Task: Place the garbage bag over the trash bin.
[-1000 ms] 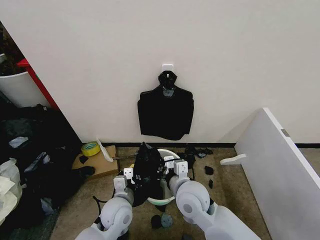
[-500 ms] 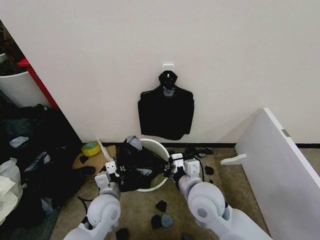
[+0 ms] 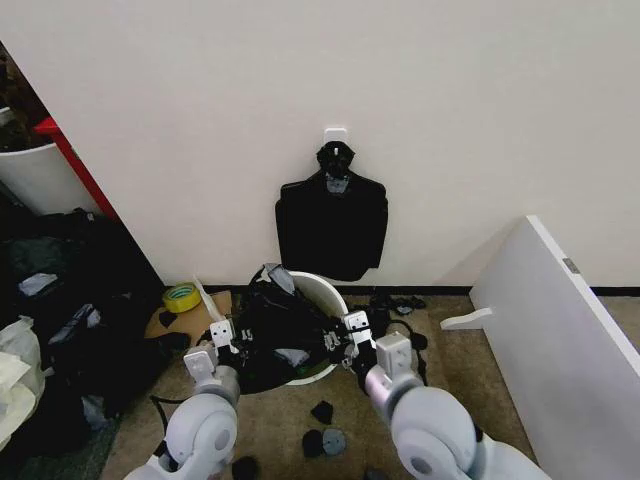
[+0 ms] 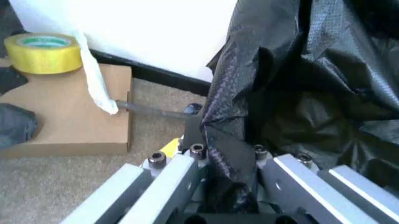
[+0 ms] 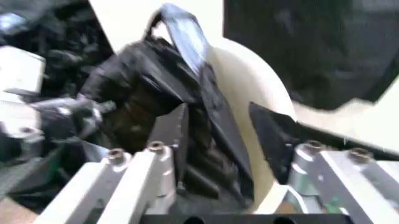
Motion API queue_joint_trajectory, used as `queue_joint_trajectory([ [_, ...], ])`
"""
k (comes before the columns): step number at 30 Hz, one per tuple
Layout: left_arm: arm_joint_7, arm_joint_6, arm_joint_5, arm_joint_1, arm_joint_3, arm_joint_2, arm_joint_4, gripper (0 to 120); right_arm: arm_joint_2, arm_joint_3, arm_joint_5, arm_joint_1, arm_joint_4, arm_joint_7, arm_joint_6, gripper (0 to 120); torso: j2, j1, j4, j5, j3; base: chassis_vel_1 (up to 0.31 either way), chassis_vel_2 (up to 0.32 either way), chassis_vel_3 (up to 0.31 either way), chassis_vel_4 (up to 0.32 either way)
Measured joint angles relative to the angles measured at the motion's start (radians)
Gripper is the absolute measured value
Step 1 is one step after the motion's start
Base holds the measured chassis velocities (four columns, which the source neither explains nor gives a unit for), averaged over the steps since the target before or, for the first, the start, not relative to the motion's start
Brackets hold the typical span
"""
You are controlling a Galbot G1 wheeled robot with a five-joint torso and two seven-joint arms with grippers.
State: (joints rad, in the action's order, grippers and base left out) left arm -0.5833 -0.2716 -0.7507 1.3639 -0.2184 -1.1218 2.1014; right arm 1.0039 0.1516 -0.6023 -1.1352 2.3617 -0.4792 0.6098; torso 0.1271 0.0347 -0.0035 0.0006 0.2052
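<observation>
Left tool (image 3: 227, 338): clamped on a fold of the garbage bag (image 3: 275, 325), presumably to keep the mouth taut.
Right tool (image 3: 345, 335): jaws opening near the bag's opposite edge, at the trash bin (image 3: 325, 298) rim.
Bag: thin, glossy, crinkled black film, held by the left tool, partly draped over the bin.
Bin: round, smooth white plastic, upright on the floor near the wall.

The bag (image 3: 272, 325) hangs from the left gripper, a fold caught in its jaws, lying over the bin (image 3: 322, 300). Beyond the left jaws, tape (image 4: 44, 52) sits on cardboard (image 4: 65, 116).
</observation>
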Motion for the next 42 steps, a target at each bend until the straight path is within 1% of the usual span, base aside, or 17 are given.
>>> queue_joint_trajectory([
  [4,0.025,0.000,0.027,0.020,0.000,0.004,0.024,2,-0.014,0.010,0.038,0.029,0.002,0.065,-0.015,54,0.000,0.000,0.0001,0.0000,0.000,0.000,0.000,0.000,0.000],
  [5,0.025,0.000,0.027,0.020,0.000,0.004,0.024,2,-0.014,0.010,0.038,0.029,0.002,0.065,-0.015,54,0.000,0.000,0.0001,0.0000,0.000,0.000,0.000,0.000,0.000],
  [8,0.041,0.000,0.041,0.032,0.001,0.006,0.040,2,0.006,0.028,0.087,0.065,-0.061,0.109,-0.029,68,0.000,0.000,0.0004,0.0002,0.000,0.000,0.000,0.000,0.000],
  [9,0.043,0.000,0.043,0.034,0.001,0.006,0.043,2,0.010,0.031,0.091,0.071,-0.074,0.114,-0.030,69,0.000,0.000,0.0004,0.0001,0.000,0.000,0.000,0.000,0.000],
  [11,0.050,0.000,0.052,0.043,0.001,0.009,0.053,2,0.027,0.042,0.104,0.091,-0.119,0.129,-0.030,79,0.000,0.000,0.0003,0.0002,0.000,0.000,0.000,0.000,0.000],
  [12,0.051,0.000,0.054,0.045,0.002,0.010,0.056,2,0.032,0.045,0.107,0.096,-0.132,0.132,-0.030,82,0.000,0.000,0.0003,0.0001,0.000,0.000,0.000,0.000,0.000],
  [14,0.051,0.000,0.054,0.045,0.002,0.010,0.056,2,0.032,0.045,0.107,0.096,-0.132,0.132,-0.030,82,0.000,0.000,0.0003,0.0001,0.000,0.000,0.000,0.000,0.000],
  [15,0.059,0.000,0.059,0.051,0.005,0.016,0.061,2,0.041,0.046,0.094,0.104,-0.158,0.136,-0.031,74,0.000,0.000,0.0002,0.0001,0.000,0.000,0.000,0.000,0.000],
  [20,0.070,0.001,0.067,0.069,0.004,0.014,0.071,2,0.033,0.037,0.047,0.105,-0.175,0.131,-0.030,53,0.000,0.000,0.0002,0.0001,0.000,0.000,0.000,0.000,0.000],
  [21,0.070,0.001,0.067,0.069,0.004,0.014,0.071,2,0.033,0.037,0.047,0.105,-0.175,0.131,-0.030,53,0.000,0.000,0.0002,0.0001,0.000,0.000,0.000,0.000,0.000],
  [25,0.073,0.001,0.077,0.077,0.007,0.011,0.076,2,0.023,0.037,0.029,0.112,-0.188,0.113,-0.023,35,0.000,0.000,0.0002,0.0001,0.000,0.000,0.000,0.000,0.000],
  [27,0.073,0.001,0.077,0.079,0.008,0.012,0.081,2,0.022,0.037,0.019,0.115,-0.191,0.101,-0.014,29,0.000,0.000,0.0002,0.0001,0.000,0.000,0.000,0.000,0.000],
  [28,0.073,0.001,0.077,0.079,0.008,0.012,0.081,2,0.022,0.037,0.019,0.115,-0.191,0.101,-0.014,29,0.000,0.000,0.0002,0.0001,0.000,0.000,0.000,0.000,0.000],
  [33,0.075,0.001,0.074,0.103,0.002,0.009,0.110,2,0.013,0.037,-0.004,0.122,-0.208,0.065,-0.002,7,0.000,0.000,0.0001,0.0002,0.000,0.000,0.000,0.000,0.000],
  [34,0.075,0.001,0.074,0.103,0.002,0.009,0.110,2,0.013,0.037,-0.004,0.122,-0.208,0.065,-0.002,7,0.000,0.000,0.0001,0.0002,0.000,0.000,0.000,0.000,0.000],
  [36,0.077,0.001,0.078,0.112,0.002,0.010,0.114,2,0.012,0.037,-0.025,0.124,-0.203,0.049,-0.004,0,0.000,0.000,0.0003,0.0002,0.000,0.000,0.000,0.000,0.000],
  [42,0.080,0.003,0.083,0.113,-0.001,0.011,0.113,2,-0.011,0.024,-0.031,0.105,-0.159,0.048,-0.031,0,0.000,0.000,0.0002,0.0002,0.000,0.000,0.000,0.000,0.000],
])
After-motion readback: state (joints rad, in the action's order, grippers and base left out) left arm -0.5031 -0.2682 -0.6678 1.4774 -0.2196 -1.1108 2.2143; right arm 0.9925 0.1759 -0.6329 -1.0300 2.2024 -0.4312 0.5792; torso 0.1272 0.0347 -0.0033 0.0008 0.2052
